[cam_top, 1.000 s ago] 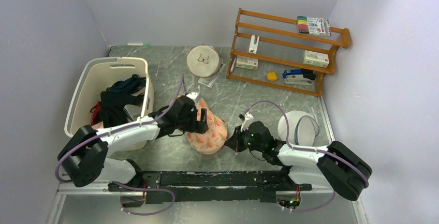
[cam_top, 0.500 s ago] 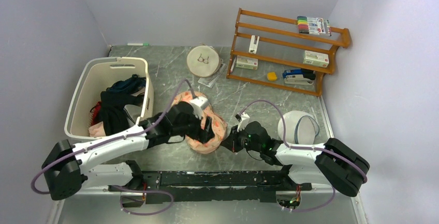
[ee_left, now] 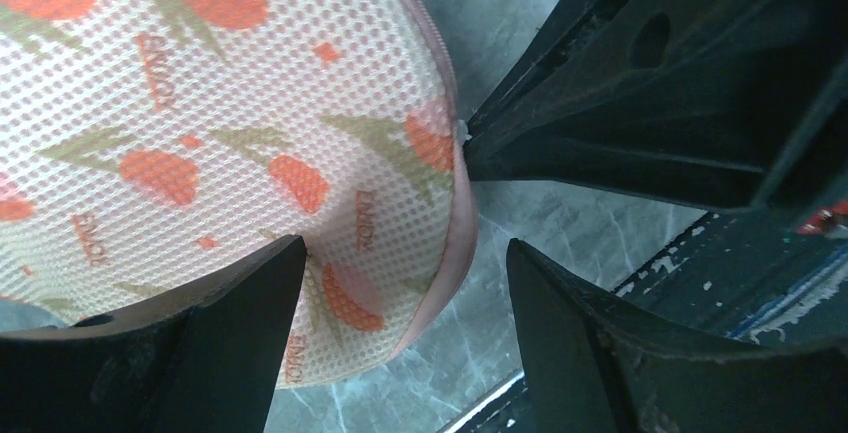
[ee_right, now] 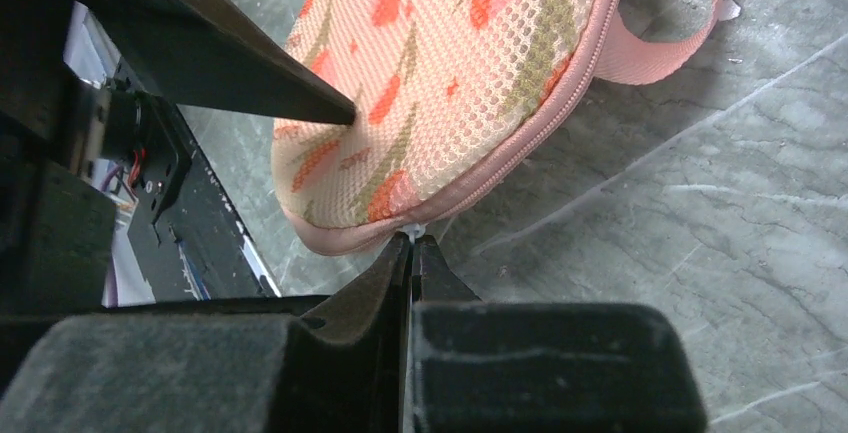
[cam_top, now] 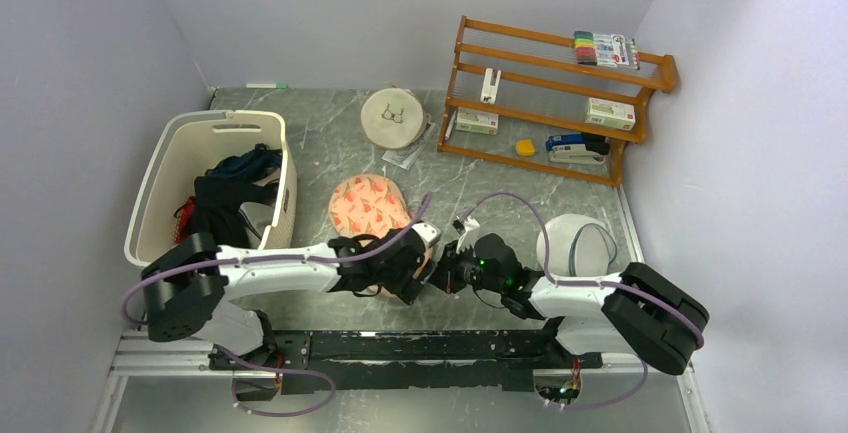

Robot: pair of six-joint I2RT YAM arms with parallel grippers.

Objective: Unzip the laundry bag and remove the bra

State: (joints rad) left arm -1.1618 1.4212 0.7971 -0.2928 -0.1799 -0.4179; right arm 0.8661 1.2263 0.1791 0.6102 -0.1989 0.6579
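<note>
The peach-pink floral laundry bag lies flat on the table; its mesh fills the left wrist view. My left gripper is open over the bag's near end, one finger on the mesh and the other past the pink edge. That finger's tip also shows in the right wrist view, pressing on the bag. My right gripper is shut on the small white zipper pull at the bag's near edge, by the zipper seam. No bra shows.
A cream slatted basket with dark clothes stands at the left. A white domed round item lies behind my right arm. A wooden rack and a round hoop stand at the back. A black rail runs along the near edge.
My left arm has swung from the bag's middle down to its near end, uncovering the far lobe. My right gripper has stayed at the near edge, closed.
</note>
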